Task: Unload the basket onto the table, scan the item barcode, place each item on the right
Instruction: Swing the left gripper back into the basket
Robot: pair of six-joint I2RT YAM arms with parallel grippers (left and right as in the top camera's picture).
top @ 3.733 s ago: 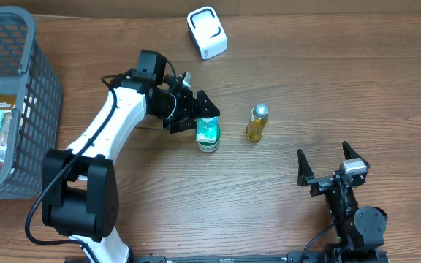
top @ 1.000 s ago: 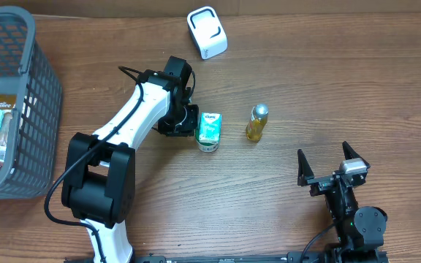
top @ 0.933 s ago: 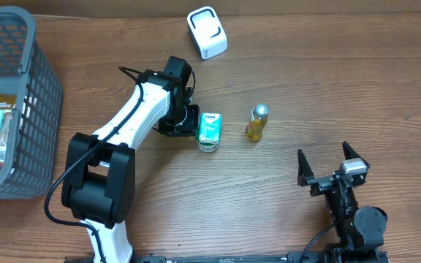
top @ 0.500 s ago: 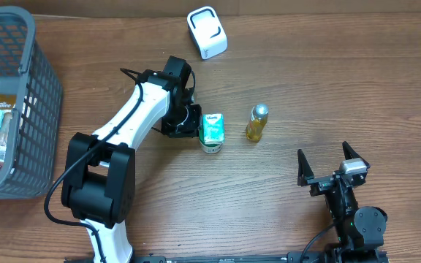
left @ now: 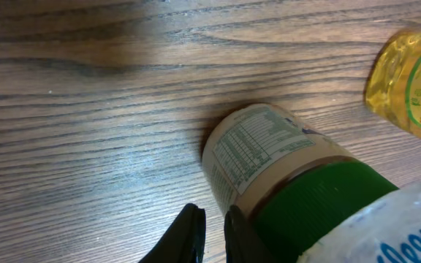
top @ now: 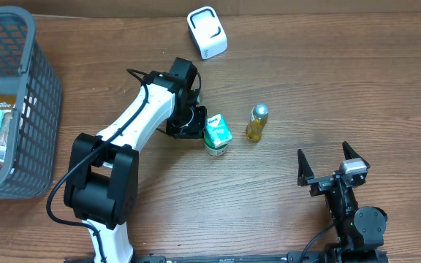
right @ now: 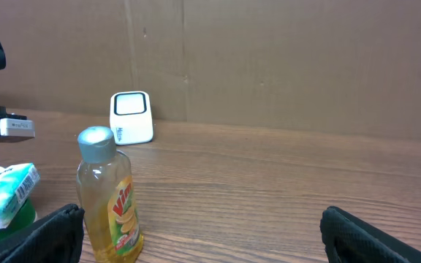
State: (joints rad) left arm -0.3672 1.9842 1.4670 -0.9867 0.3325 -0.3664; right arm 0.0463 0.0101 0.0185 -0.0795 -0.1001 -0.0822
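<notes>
A jar with a printed label (left: 262, 157) and a green lid (left: 327, 212) stands mid-table, and a teal-and-white tissue packet (top: 217, 131) lies askew on top of it. My left gripper (top: 196, 126) is low beside the jar's left side. Its two fingers are almost together with nothing between them, and one fingertip (left: 237, 228) presses against the jar wall. A yellow bottle with a silver cap (top: 256, 121) stands just to the right. The white scanner (top: 207, 32) sits at the back. My right gripper (top: 332, 162) stands wide open near the front right, holding nothing.
A grey mesh basket (top: 42, 88) with packets inside fills the left edge. From the right wrist view, the bottle (right: 112, 197) is ahead on the left, the scanner (right: 131, 117) behind it and a cardboard wall beyond.
The left gripper has moved down against the jar. The jar and the tissue packet have shifted a little to the right, and the packet has turned. The right arm has not moved.
</notes>
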